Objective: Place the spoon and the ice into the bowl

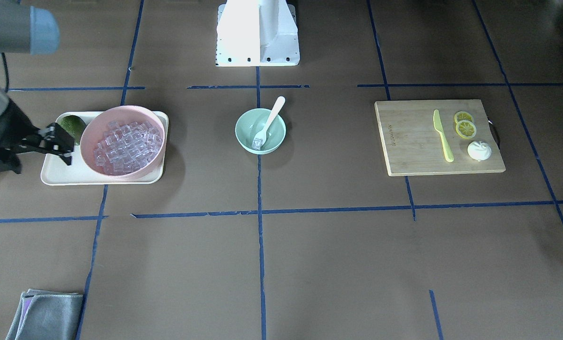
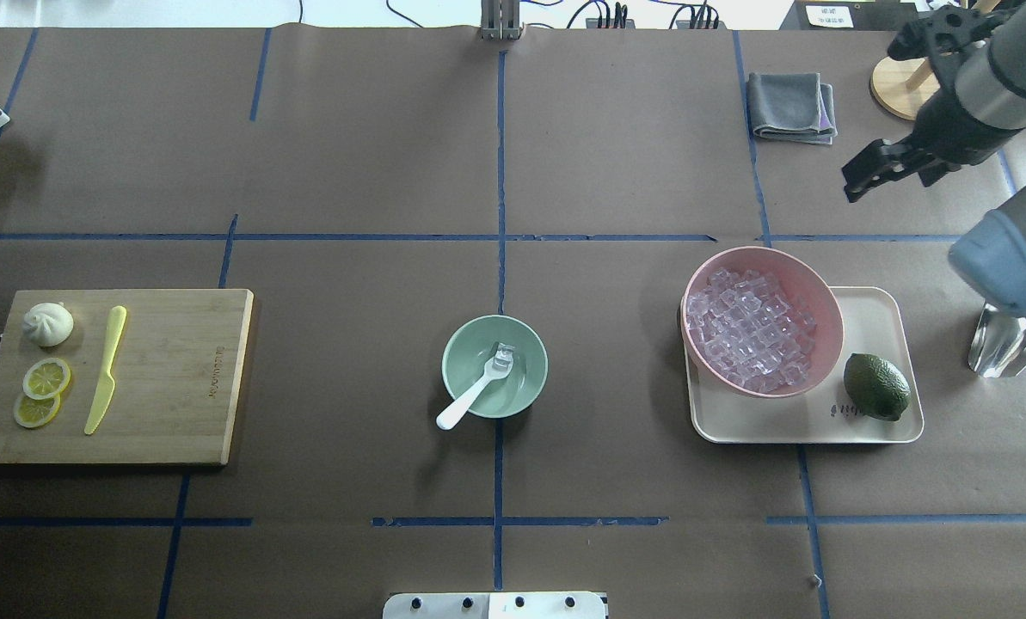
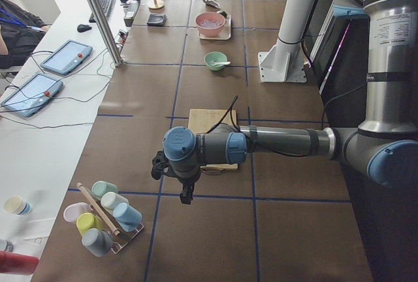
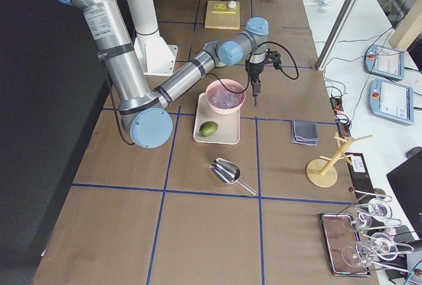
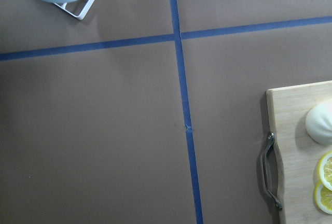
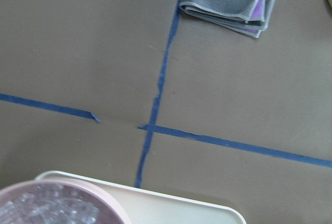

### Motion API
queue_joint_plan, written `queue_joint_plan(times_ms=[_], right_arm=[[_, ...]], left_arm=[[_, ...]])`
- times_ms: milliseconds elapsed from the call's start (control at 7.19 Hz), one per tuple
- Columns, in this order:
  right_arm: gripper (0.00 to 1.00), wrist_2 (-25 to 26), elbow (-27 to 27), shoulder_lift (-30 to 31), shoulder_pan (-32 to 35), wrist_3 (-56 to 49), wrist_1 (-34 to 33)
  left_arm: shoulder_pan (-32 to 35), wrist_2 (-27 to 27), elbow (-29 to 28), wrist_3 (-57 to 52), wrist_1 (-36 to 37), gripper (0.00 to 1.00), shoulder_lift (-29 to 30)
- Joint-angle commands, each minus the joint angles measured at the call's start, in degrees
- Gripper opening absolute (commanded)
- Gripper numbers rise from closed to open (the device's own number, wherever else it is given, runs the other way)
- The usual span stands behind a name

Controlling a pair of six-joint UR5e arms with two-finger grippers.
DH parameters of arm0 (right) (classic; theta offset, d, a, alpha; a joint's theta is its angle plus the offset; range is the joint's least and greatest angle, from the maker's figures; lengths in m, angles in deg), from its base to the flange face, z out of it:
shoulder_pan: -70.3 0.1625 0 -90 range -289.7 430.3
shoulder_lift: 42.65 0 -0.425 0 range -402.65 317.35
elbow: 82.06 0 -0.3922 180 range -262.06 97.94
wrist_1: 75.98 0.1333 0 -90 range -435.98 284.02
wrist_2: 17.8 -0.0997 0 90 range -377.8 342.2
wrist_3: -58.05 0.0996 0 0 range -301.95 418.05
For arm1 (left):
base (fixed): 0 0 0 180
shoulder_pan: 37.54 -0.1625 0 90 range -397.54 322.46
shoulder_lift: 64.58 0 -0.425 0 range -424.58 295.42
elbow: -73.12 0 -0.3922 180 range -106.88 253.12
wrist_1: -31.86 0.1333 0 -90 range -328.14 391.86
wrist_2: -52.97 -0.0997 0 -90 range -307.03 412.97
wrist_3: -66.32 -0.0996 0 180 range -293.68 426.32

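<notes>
Front view, centre: the light, stiff white plastic spoon (image 1: 270, 118) leans in the smooth round green bowl (image 1: 242, 131), with a slick, glassy ice cube (image 1: 257, 142) at its scoop; the slim handle looks the surest hold. At frame left the right end effector (image 1: 66, 148) hangs spread and empty. Left-side view, lower middle: I cannot tell whether the left end effector (image 3: 186, 197) is spread or pressed together.

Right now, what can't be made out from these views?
- Exterior left: left gripper shows only here, small and dark; open or shut unclear.
- Overhead: ice on the spoon in the bowl is glassy and too small to count.
- Front-facing: green fruit is partly hidden behind the pink bowl and right gripper.
- Overhead: metal scoop has its top covered by the right arm.
</notes>
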Motion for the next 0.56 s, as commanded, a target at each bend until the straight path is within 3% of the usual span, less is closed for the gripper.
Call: queue_joint_plan(times_ms=[0,417], right_arm=[[1.00,-1.3,-0.1,7.7,9.9,-17.3,-0.2],[1.00,-5.3,-0.1,21.7,21.8,-30.2,1.5]], left_arm=[[-0.1,0.0,0.2,0.2,0.2,1.00,0.8],[-0.1,0.0,1.0,0.2,2.0,1.00,1.3]])
